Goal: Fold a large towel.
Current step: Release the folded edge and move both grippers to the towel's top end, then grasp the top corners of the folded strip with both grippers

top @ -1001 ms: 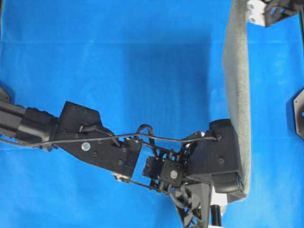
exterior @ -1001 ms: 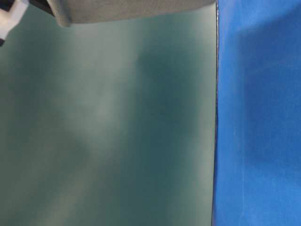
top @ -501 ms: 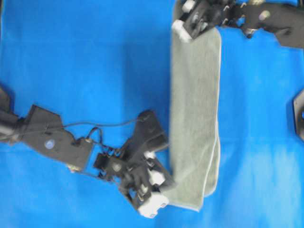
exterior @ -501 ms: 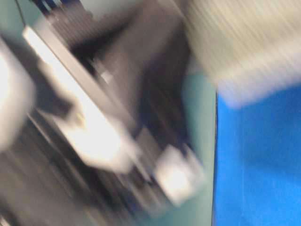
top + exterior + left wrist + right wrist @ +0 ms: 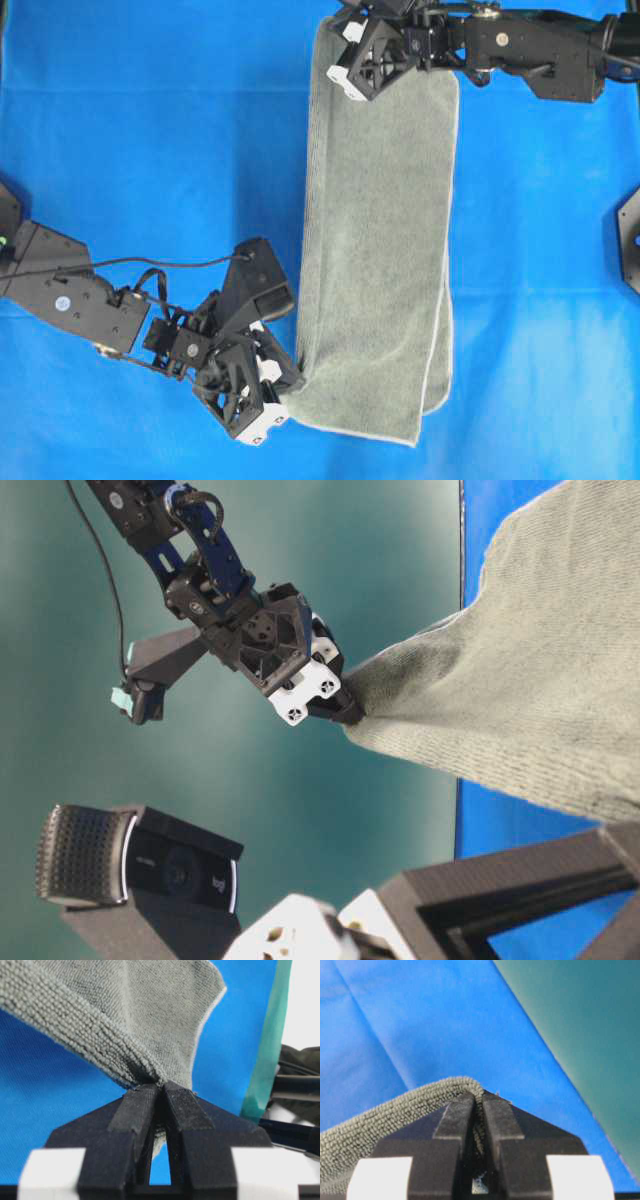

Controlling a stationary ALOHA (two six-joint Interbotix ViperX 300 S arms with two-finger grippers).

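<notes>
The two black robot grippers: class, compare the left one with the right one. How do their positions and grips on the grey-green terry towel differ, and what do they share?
1. In the overhead view the left gripper works at the bottom; the right gripper at the top.
2. The left gripper pinches the grey-green terry towel at its lower left corner; the right gripper pinches its upper left corner.

Shared: both are shut on the towel over the blue sheet.
</notes>
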